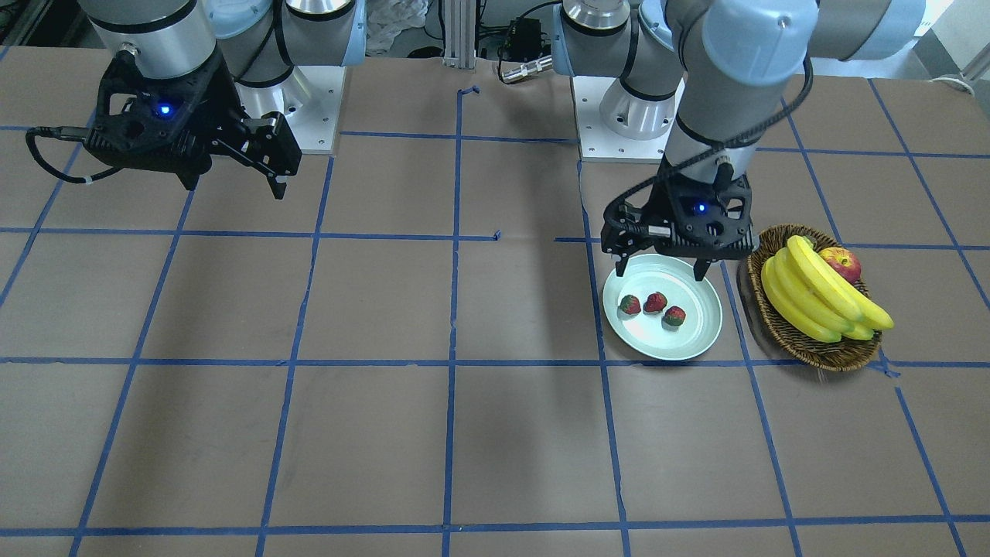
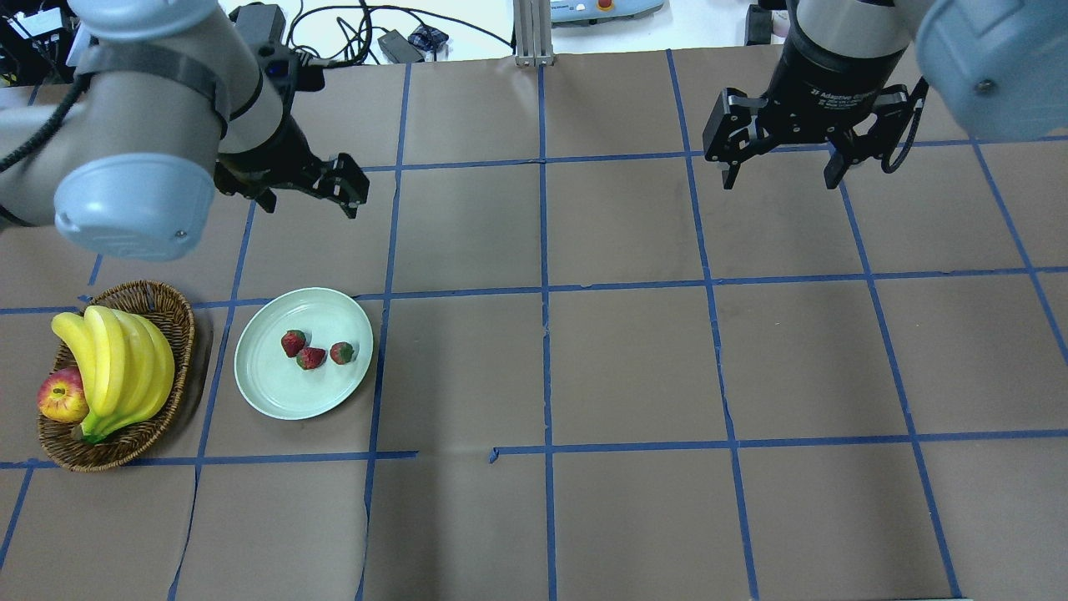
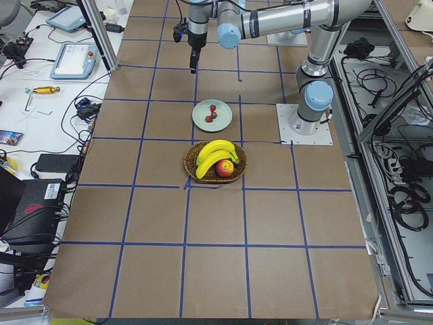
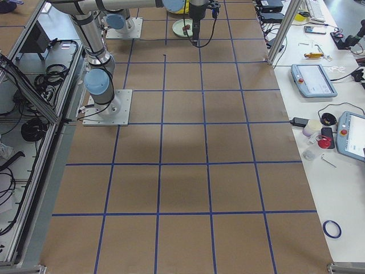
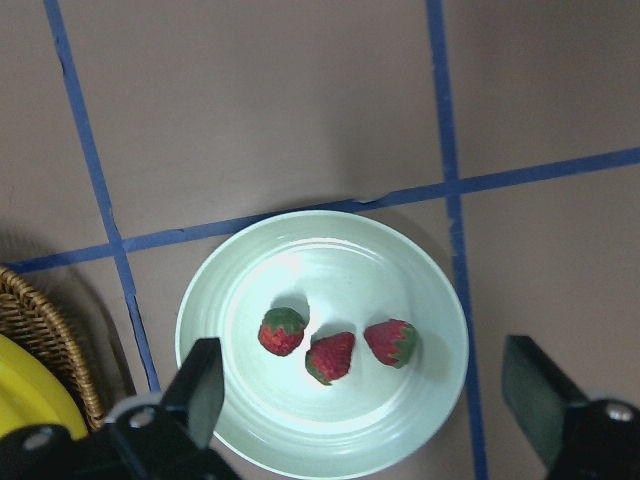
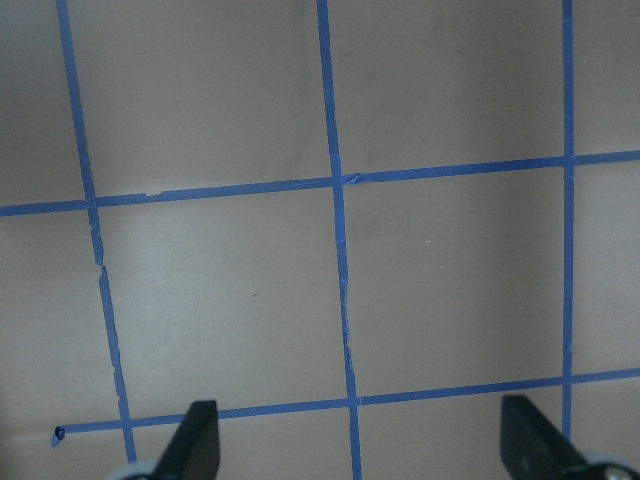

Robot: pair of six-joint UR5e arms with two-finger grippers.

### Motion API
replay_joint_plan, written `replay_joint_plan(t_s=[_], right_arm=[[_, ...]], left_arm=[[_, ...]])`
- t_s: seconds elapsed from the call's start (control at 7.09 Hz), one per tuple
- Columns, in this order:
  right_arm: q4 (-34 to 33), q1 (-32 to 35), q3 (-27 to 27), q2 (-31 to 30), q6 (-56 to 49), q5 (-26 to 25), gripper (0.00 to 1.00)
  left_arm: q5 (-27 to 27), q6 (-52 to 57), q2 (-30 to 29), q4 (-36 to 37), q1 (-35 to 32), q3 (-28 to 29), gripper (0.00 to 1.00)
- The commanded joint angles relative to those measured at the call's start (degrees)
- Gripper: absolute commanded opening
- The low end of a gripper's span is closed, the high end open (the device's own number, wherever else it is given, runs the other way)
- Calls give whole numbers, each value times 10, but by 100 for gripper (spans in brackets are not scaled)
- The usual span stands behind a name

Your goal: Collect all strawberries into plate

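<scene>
Three red strawberries (image 1: 656,302) with green caps lie close together inside the pale mint plate (image 1: 681,286), seen also in the overhead view (image 2: 311,357) and the left wrist view (image 5: 331,357). The plate (image 2: 284,392) sits on the brown table next to the basket. My left gripper (image 1: 661,272) hangs above the plate's side away from the robot, open and empty; its fingers (image 5: 200,380) frame the plate (image 5: 330,260). My right gripper (image 2: 781,179) is open and empty, high over bare table far from the plate.
A brown wicker basket (image 2: 117,451) with yellow bananas (image 2: 117,359) and a red-yellow apple (image 2: 62,396) stands just beside the plate, on its outer side. Blue tape lines grid the table. The right wrist view shows only table and tape.
</scene>
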Motion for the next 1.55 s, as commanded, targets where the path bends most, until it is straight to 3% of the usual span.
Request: replay_joint_plan(t_s=[0.0,0.42,0.99,1.41], right_arm=[[0,0,0,0,1,14,100],[-7,0,0,0,1,18,100],[-57,-1,-3,3,22,17,100],[-52,-3,-5,3,13,9,100]], left_arm=[[-38,-47,16,-58,-21,63,100],[-41,-56,40,-59,-19,23,100],[-39,-47,40,-158,-19,59,100],[-35,-46,44,-156,-15,53,100]])
